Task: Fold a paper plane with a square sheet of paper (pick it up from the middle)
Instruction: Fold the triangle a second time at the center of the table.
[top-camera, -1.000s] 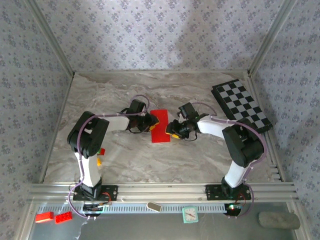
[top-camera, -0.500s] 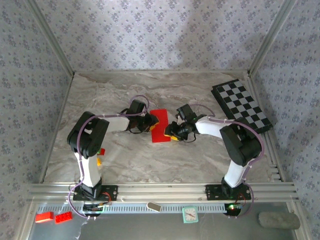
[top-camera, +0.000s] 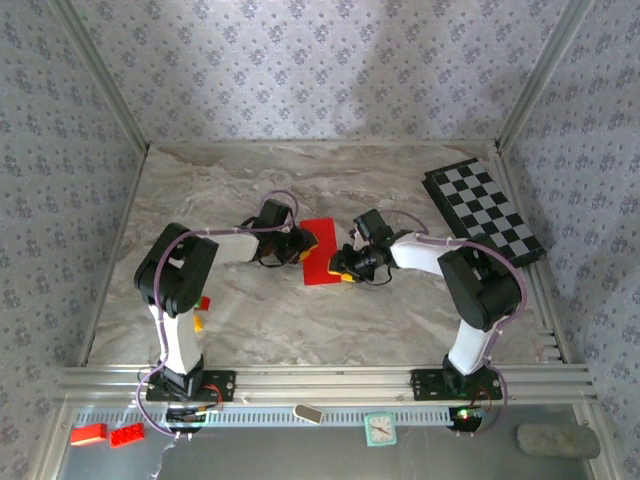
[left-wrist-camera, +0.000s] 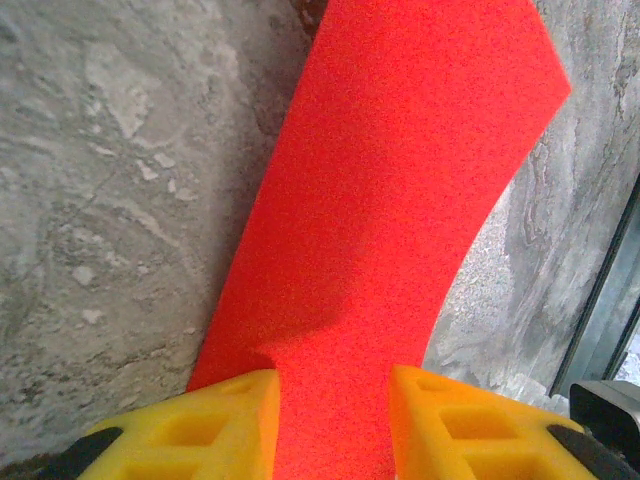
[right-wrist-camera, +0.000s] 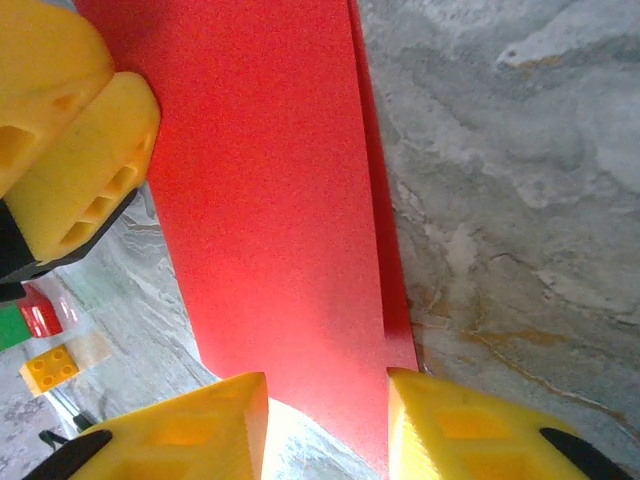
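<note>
Close up, our left hand (left-wrist-camera: 335, 425) stands narrowly apart, its yellow fingers (left-wrist-camera: 215, 425) either side of the red sheet (left-wrist-camera: 390, 200), which runs flat through the gap and bows away across the desk (left-wrist-camera: 110, 200); we cannot tell whether the tips press on it. Our right hand (right-wrist-camera: 325, 430) is likewise narrowly parted, the sheet's near end lying flat across its gap, not pinched. That wrist view gives what the other does not: a second layer along the sheet's right edge, the left hand's fingers at its far side, and small red, green and yellow bricks (right-wrist-camera: 45, 367) beyond. From above, we see the sheet as a rectangle at the middle of the desk, the left hand at its left edge, the right hand at its near right corner, and a checkered board (top-camera: 485, 212) in the far right corner.
</note>
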